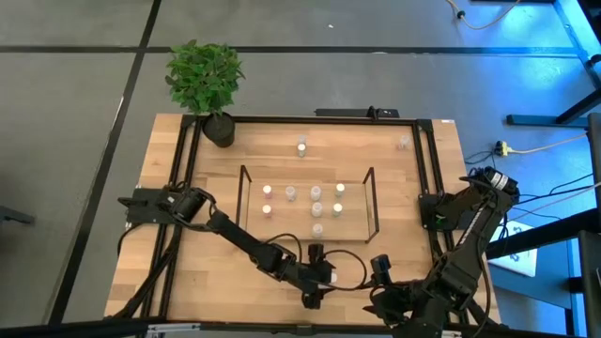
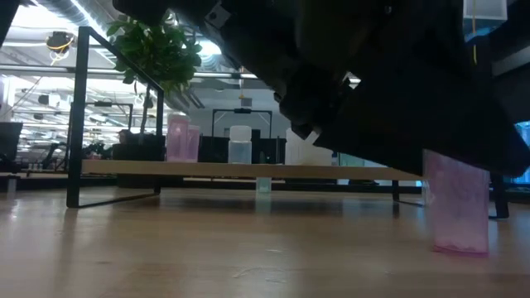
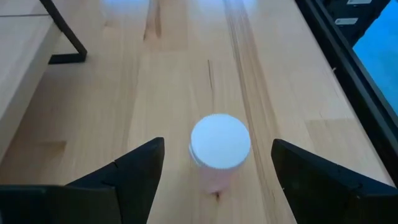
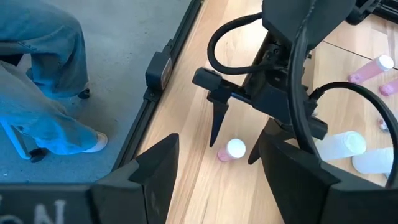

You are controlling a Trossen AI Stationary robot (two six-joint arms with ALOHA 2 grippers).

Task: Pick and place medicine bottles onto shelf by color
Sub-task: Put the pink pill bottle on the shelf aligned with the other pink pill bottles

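The left end effector [image 3: 214, 177] hangs wide open over a pink medicine bottle [image 3: 219, 149] that stands upright on the worktop [image 3: 180, 81], the bottle sitting between the two fingers [image 3: 140, 168] with clear space on each side and nothing yet gripped. In the right wrist view the same bottle [image 4: 231, 150] shows between those dark fingertips [image 4: 216, 127], close to the worktop's near edge.

The main risk, as I judge it, is a knock rather than a grasp: the bottle is tiny beside the fingers, so if one finger reaches it first, it may tip and roll away. Closing too high on the white cap could also let it squirt out. The carry is short, since the shelf [image 1: 305, 202] lies just ahead of the left end effector, but its thin black rods and the bottles already standing on its board could be struck on the way in.

The right end effector [image 4: 211, 180] waits just beside the left one, also spread open and empty.

The worktop is smooth pale wood with visible grain, so a fallen bottle would probably roll freely. A potted plant [image 1: 205, 80] stands at the far corner. Beyond the edge lies grey floor, where a person's trouser leg [image 4: 40, 68] and shoe show.
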